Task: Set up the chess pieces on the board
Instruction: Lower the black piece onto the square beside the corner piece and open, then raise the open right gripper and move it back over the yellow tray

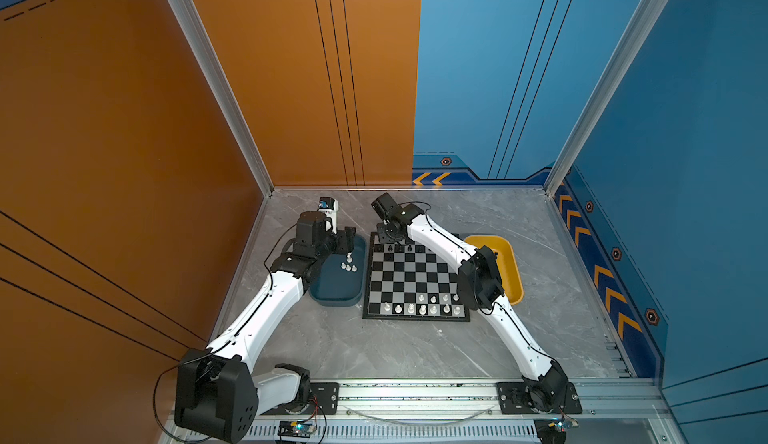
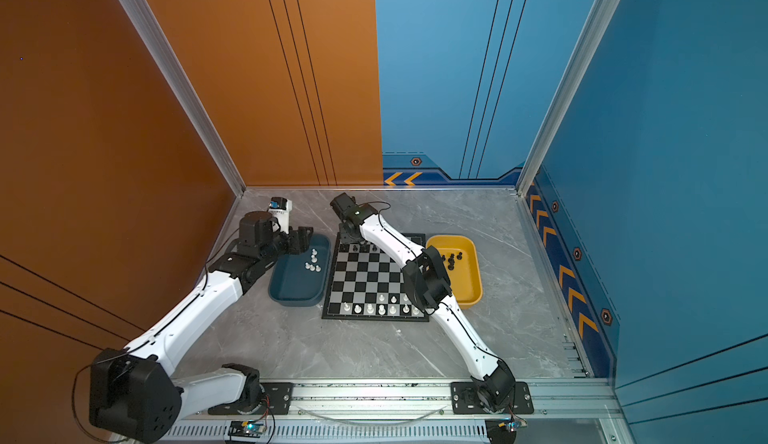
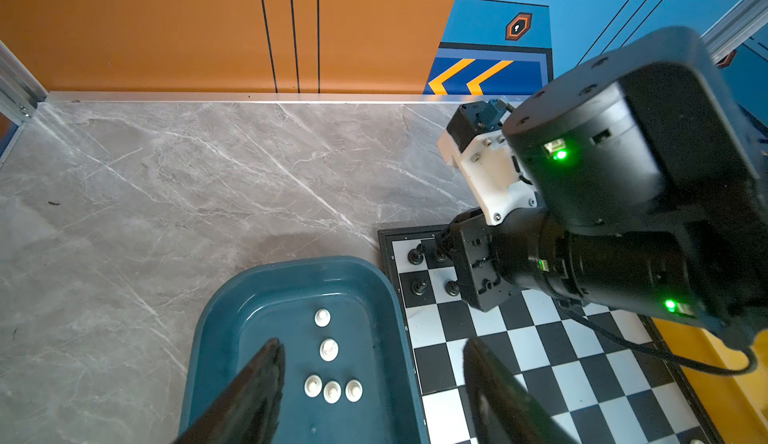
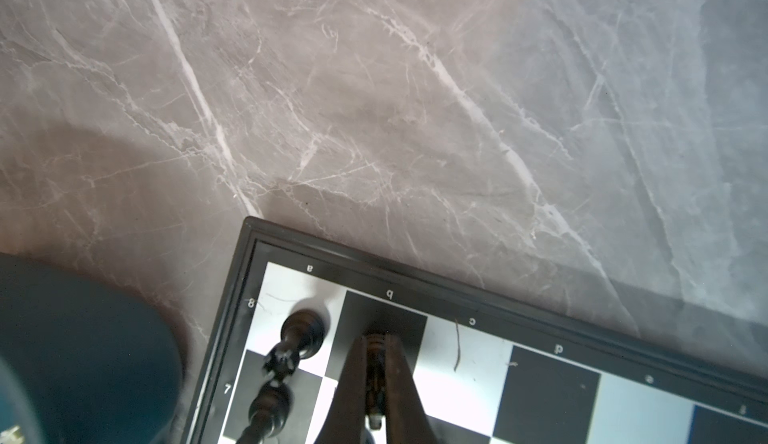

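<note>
1. Board point(image 1: 399, 275) between dark blue tray point(image 1: 336, 288) and yellow tray point(image 2: 465, 288), each just beside an edge; open table point(image 1: 374, 350) in front.
2. Far row, near the frame: right gripper point(image 4: 376, 344) clamped on a black piece point(image 4: 376, 379).
3. Over white pieces point(image 3: 330, 390) in the dark blue tray: left gripper point(image 3: 372, 344), jaws apart.
4. Hidden: board's right edge, behind the right arm point(image 1: 478, 279); held piece's shape unclear.
</note>
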### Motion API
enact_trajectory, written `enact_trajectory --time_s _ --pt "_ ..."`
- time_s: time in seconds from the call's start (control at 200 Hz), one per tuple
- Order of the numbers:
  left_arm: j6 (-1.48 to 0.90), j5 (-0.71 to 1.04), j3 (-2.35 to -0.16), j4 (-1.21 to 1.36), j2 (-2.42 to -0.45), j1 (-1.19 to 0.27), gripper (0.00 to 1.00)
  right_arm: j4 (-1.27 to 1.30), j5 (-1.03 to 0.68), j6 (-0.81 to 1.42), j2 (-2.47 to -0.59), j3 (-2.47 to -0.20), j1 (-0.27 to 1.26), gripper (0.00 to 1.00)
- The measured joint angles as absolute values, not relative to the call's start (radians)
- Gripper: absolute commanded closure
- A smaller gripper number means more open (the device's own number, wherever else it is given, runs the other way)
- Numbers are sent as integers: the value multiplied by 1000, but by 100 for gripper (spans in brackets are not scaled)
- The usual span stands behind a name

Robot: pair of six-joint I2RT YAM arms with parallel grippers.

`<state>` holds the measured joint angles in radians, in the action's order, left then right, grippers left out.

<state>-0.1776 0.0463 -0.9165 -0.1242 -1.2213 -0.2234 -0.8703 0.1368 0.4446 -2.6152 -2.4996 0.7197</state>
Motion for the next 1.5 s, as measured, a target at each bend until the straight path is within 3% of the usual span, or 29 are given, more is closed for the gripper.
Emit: enact_trajectory --time_s 0.335,0.911,1.136,1.347,1.497 --pt "-178 47 -916 -123 -1221 -222 30 -870 135 454 -2619 -2500 718 72" --pt "-181 57 -916 -123 -1226 -221 30 -867 113 462 -2619 -2500 711 56" --pt "-185 58 -916 -123 -1224 -221 30 -863 78 462 -2516 -2474 700 55" --pt "-189 61 -916 -123 -1203 -221 30 -816 69 461 -2229 -2275 628 57" --pt "-202 67 -916 -123 -1200 -221 32 -780 85 446 -2003 -2065 561 63"
